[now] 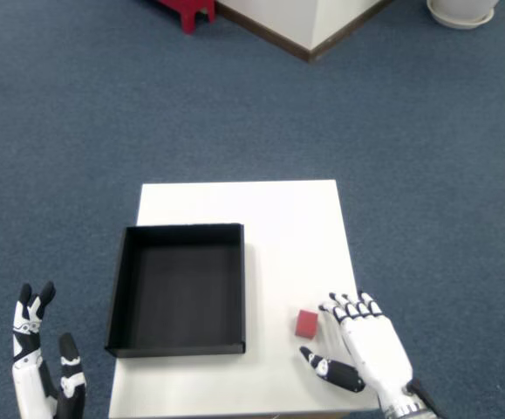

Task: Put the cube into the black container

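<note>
A: R hand fingers (350, 305)?
B: Spread, curled slightly, grasping nothing. Fingertips sit just right of the red cube (306, 323), v. close; contact can't be confirmed. Thumb (330, 371) sticks out toward the left, below the cube, apart from it.
A: Right hand (367, 349) overall?
B: White w/ black tips, back up, low over the near-right corner of the surface (278, 214). Wrist runs off the bottom edge.
A: Cube position?
B: Flat on the white surface, betw. the hand and the black container (179, 290), outside it, small gap to its right wall.
A: Container?
B: Shallow rectangular tray, open top, left half of the surface, nothing inside.
A: Other hand?
B: Left hand (41, 358) at bottom-left, off the surface, over the blue carpet (78, 122), fingers up.
A: Background?
B: Red stool leg (191, 12) top, white wall corner (309, 22) w/ brown skirting, white pot base (463, 12) top-right.
</note>
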Controlling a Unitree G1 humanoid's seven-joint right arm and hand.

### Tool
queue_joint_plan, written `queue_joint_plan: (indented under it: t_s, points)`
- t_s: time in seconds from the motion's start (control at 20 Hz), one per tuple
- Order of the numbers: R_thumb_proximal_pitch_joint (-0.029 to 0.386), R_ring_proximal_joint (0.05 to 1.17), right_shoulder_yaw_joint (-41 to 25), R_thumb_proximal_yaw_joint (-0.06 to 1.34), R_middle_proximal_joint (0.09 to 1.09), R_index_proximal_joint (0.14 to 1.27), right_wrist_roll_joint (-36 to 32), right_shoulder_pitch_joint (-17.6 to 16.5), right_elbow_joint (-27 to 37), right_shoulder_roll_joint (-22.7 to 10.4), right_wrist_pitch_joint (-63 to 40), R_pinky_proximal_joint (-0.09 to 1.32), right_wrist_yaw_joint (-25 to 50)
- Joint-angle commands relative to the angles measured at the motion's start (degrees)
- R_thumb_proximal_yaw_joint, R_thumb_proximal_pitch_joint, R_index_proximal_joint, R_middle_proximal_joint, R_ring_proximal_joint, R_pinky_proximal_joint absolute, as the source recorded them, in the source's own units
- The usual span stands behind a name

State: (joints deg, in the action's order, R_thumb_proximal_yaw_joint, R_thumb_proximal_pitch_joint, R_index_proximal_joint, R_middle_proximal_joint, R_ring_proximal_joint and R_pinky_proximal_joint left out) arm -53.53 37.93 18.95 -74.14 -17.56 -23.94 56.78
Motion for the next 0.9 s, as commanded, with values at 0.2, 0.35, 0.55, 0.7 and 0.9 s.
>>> queue_joint_plan:
  t_s: [0.2, 0.35, 0.55, 0.7, 0.9]
  points:
    - [0.040, 0.24, 1.1, 0.42, 0.20, 0.39, -1.8, 2.9, -2.7, -0.2, -1.8, 0.08, 0.0]
    - [0.044, 0.24, 1.1, 0.42, 0.20, 0.39, -1.7, 3.2, -4.2, 0.5, -1.7, 0.09, -0.7]
    - [0.047, 0.24, 1.0, 0.41, 0.20, 0.39, -1.7, 3.8, -5.9, 1.4, -1.4, 0.09, -1.7]
    - [0.051, 0.24, 1.1, 0.41, 0.20, 0.39, -1.8, 4.2, -7.0, 1.8, -1.1, 0.09, -2.6]
    - [0.055, 0.24, 1.1, 0.41, 0.20, 0.39, -1.8, 4.7, -7.6, 2.4, -0.9, 0.10, -3.4]
